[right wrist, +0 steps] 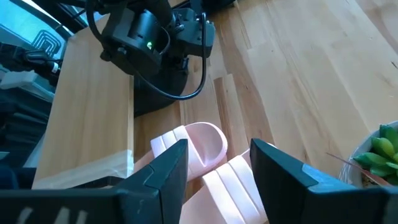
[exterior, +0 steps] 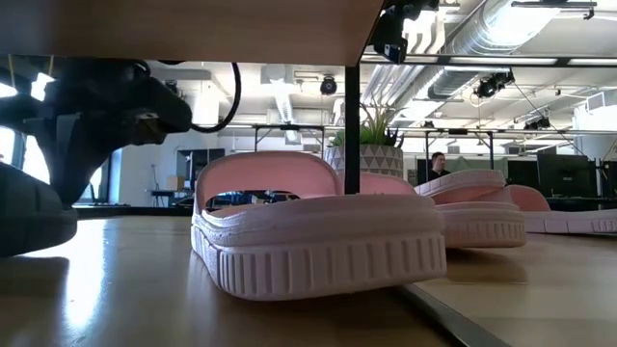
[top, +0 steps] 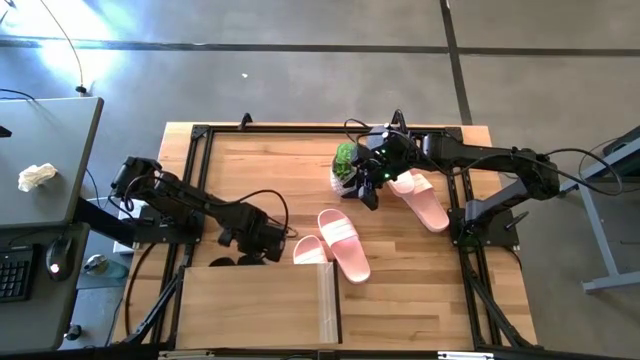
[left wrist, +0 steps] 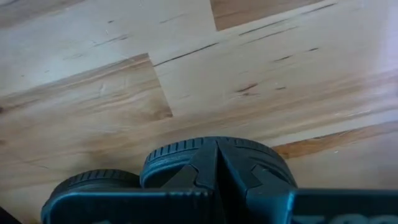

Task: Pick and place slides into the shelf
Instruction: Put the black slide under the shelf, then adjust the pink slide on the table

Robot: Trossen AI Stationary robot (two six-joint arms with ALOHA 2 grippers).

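My left arm reaches in from nine o'clock and bends down toward six, so my left pincer [top: 248,240] sits low, about seven o'clock from the centre of the table [top: 270,165]. Its fingers [left wrist: 217,171] are pressed tight together with no gap showing. My right arm comes from three o'clock, elbow out at the edge, forearm stretched toward the twelve o'clock side. My right pincer [top: 370,192] hangs just past centre, at about one o'clock, pointing down toward eight. Its two fingers [right wrist: 168,168] stand apart with a clear gap and nothing between them.
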